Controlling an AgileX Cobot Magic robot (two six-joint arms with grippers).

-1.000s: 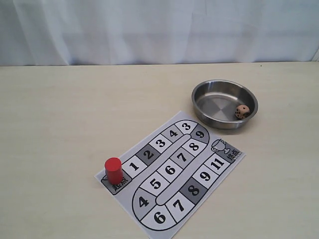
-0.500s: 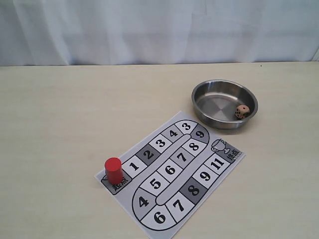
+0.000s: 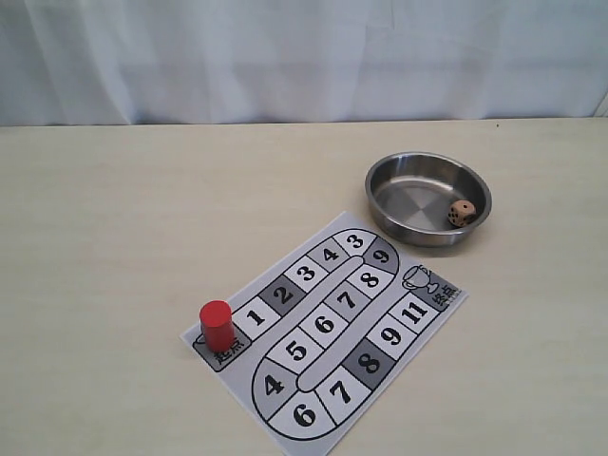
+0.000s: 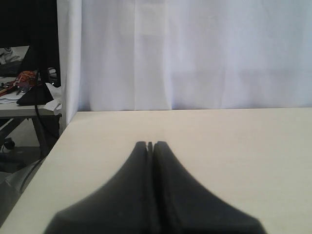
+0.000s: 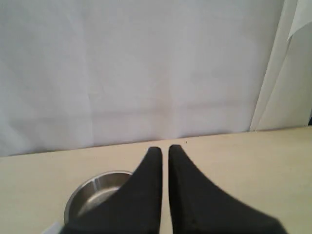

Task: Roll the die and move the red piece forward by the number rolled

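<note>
Two grippers: left gripper (image 4: 150,144) fingers pressed together; right gripper (image 5: 165,147) fingers closed to a thin slit. Both hold nothing.
Die (image 3: 463,213): inside steel bowl (image 3: 408,199), against its wall at 4 o'clock.
Red piece (image 3: 216,326): upright on board (image 3: 328,323) start square, at the 9 o'clock edge.
Bowl position: 1 o'clock of board, near, not touching.
Surface: pale wood-grain table (image 3: 114,218), white curtain (image 3: 285,57) behind.

Pale table (image 3: 114,209) with game board (image 3: 324,324) and steel bowl (image 3: 408,201).
</note>
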